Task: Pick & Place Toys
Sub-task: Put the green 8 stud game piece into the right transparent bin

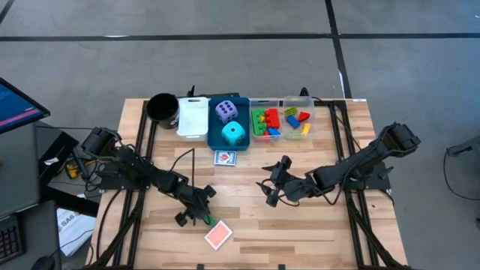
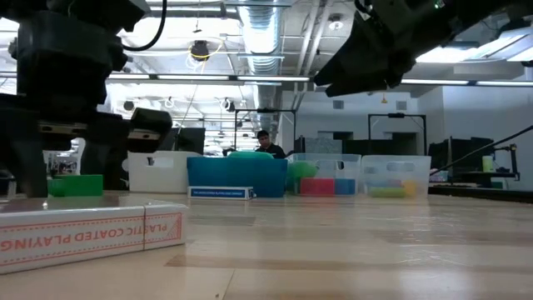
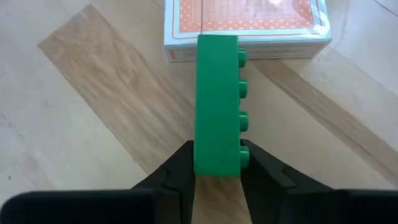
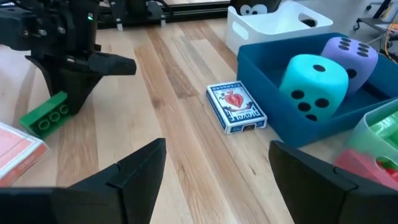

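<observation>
Low, left gripper [image 3: 217,171] pinches green brick [image 3: 216,102]; card box [image 3: 245,28] adjacent.

Red-backed card box [image 3: 246,25] cropped by frame edge

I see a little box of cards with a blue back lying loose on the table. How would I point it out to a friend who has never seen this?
Start at the blue bin holding two big dice at the table's far edge. Just in front of it, flat on the wood, lies the blue card box. The other card pack is red-backed and sits far off, beside the left gripper.
</observation>
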You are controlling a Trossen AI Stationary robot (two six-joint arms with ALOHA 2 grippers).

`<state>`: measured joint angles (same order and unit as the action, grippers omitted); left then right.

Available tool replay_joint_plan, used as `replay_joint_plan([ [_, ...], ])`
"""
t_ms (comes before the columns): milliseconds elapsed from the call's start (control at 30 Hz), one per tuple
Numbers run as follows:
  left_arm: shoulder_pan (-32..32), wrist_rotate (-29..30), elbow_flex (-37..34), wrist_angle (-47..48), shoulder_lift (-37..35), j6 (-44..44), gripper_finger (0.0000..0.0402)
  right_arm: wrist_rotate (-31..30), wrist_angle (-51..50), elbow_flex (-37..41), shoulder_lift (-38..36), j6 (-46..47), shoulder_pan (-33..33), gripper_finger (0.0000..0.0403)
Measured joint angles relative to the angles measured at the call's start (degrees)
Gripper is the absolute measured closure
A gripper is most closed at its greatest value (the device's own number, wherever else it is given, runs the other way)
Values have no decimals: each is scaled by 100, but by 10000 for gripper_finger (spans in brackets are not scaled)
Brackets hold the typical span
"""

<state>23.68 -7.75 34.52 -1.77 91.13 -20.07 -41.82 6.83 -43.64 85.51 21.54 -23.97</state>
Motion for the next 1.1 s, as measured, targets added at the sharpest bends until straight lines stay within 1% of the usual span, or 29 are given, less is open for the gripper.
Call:
replay_joint_plan([
  [133, 0, 17, -2, -138, 0, 2, 311, -6, -6, -70, 0, -10, 0, 122],
  [233, -11, 23, -1, -274, -17, 4, 311, -2, 7, -240, -16, -193, 0, 122],
  [333, -91, 140, -2, -315, -217, 157, 311, 7, -2, -406, -17, -455, -2, 122],
  [400, -208, 310, -4, -313, -480, 386, 311, 26, 3, -530, -17, -650, 0, 122],
  [533, -521, 681, -2, -369, -1231, 705, 311, 151, 2, -741, -17, -1057, -1, 122],
  [667, -975, 717, -2, -565, -2024, 1594, 311, 151, 4, -923, -20, -1562, -2, 122],
  [767, -1315, 500, -2, -601, -2503, 2101, 311, 151, 63, -1043, -20, -2033, 0, 122],
  [867, -1545, 172, 0, -677, -2808, 2471, 311, 228, 447, -1075, -20, -2716, 0, 122],
  [967, -1661, -154, 0, -898, -2919, 2802, 311, 464, 845, -1075, -20, -3478, -2, 122],
  [1100, -1703, -601, 0, -1311, -2872, 3269, 311, 474, 1182, -1080, -24, -4493, 19, 122],
])
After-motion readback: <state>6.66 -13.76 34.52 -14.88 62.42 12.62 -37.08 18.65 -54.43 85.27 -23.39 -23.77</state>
